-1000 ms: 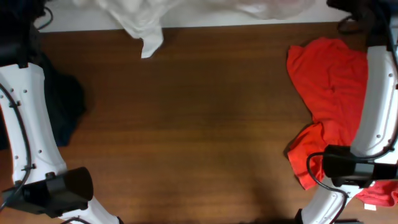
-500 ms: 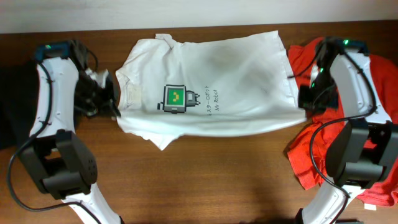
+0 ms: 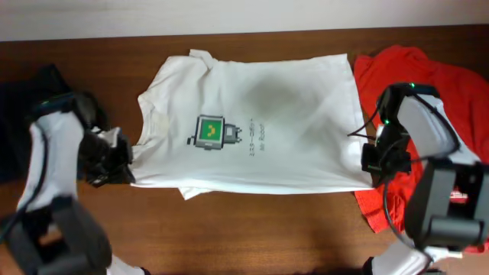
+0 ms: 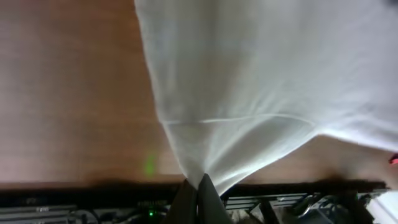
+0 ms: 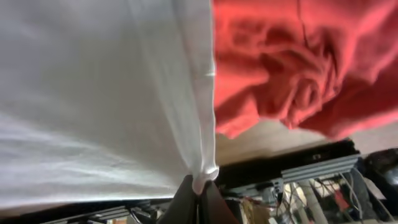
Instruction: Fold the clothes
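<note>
**Overhead view:** The soft white T-shirt with a green-and-black square chest print lies spread print-up on the far half of the brown wooden tabletop. Its collar points left. The left hand sits at its left edge and the right hand at its right edge. A crumpled red T-shirt touches the right edge. A dark navy garment lies apart at far left. The near strip of wood is bare.

**Left wrist view:** The left hand is closed, pinching a gathered white fold. Bare wood lies alongside the cloth. The print is out of frame.

**Right wrist view:** The right hand is closed on the white hem, with the red T-shirt just beside it.
</note>
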Available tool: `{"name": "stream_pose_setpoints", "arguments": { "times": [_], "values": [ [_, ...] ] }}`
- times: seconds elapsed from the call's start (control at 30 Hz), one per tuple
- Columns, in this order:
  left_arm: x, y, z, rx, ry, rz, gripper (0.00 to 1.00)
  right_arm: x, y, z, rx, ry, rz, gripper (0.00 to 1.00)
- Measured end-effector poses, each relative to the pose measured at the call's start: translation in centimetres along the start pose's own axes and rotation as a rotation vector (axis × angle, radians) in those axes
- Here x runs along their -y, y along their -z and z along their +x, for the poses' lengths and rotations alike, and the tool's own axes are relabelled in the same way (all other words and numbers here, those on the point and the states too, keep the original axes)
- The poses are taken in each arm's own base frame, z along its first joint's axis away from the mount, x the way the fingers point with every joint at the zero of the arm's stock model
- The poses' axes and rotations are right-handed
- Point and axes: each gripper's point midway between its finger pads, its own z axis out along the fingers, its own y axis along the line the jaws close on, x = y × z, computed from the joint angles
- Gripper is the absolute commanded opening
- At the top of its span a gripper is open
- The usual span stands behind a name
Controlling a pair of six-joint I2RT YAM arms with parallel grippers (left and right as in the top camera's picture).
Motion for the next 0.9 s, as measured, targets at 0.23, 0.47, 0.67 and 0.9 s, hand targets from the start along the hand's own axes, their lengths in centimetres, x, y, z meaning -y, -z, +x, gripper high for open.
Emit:
{"name": "stream_pose_setpoints", "arguments": {
  "times": [0.23, 0.47, 0.67, 0.9],
  "values": [
    [-0.3, 6.0, 3.4, 0.314, 0.032, 0.022, 0.0, 0.8, 4.2, 3.5, 0.206, -0.052, -0.049, 0.04],
    [0.4, 6.5, -4.7, 0.606, 0.029, 0.104, 0.0, -1.0, 6.4, -3.9, 0.494, -0.056, -0.132, 0.04],
    [2.1, 2.9, -12.2, 0.651, -0.02, 0.192, 0.0, -3.9, 8.8, -10.2, 0.703, -0.002, -0.263, 0.05],
    [2.0, 0.1, -16.0, 0.662, -0.031, 0.201, 0.0, -6.1, 7.7, -15.5, 0.768, 0.032, -0.287, 0.09]
  ]
}}
